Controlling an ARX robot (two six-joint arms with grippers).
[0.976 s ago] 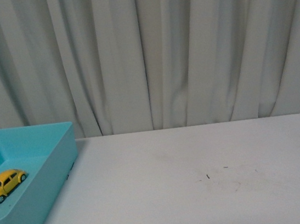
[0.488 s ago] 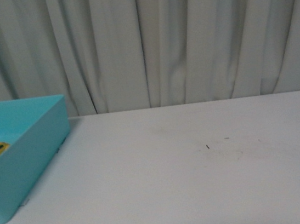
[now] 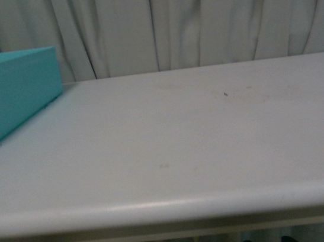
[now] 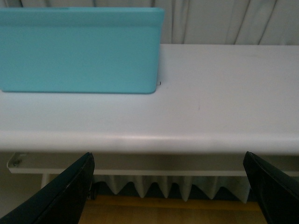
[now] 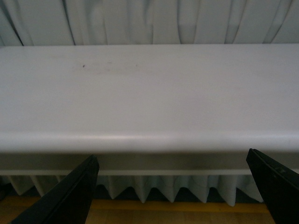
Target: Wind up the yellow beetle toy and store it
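Observation:
The yellow beetle toy is hidden from every view now. A turquoise box (image 3: 9, 93) stands on the white table (image 3: 170, 138) at the far left, and only its outer walls show. In the left wrist view the same box (image 4: 79, 51) fills the far left of the tabletop. My left gripper (image 4: 170, 186) hangs open below and in front of the table's front edge, with nothing between its dark fingers (image 4: 65, 196). My right gripper (image 5: 173, 189) is also open and empty, low in front of the table edge, its fingers (image 5: 70, 198) spread wide.
Grey pleated curtains (image 3: 184, 16) hang behind the table. The table's rounded front edge (image 3: 173, 206) runs across the view, with a pleated skirt and a wooden floor (image 4: 168, 212) below. A small dark speck (image 3: 225, 94) lies on the tabletop.
The front view has dropped lower, to about table height. The beetle toy inside the box has gone out of sight behind the box wall, and the table's front edge has come into view.

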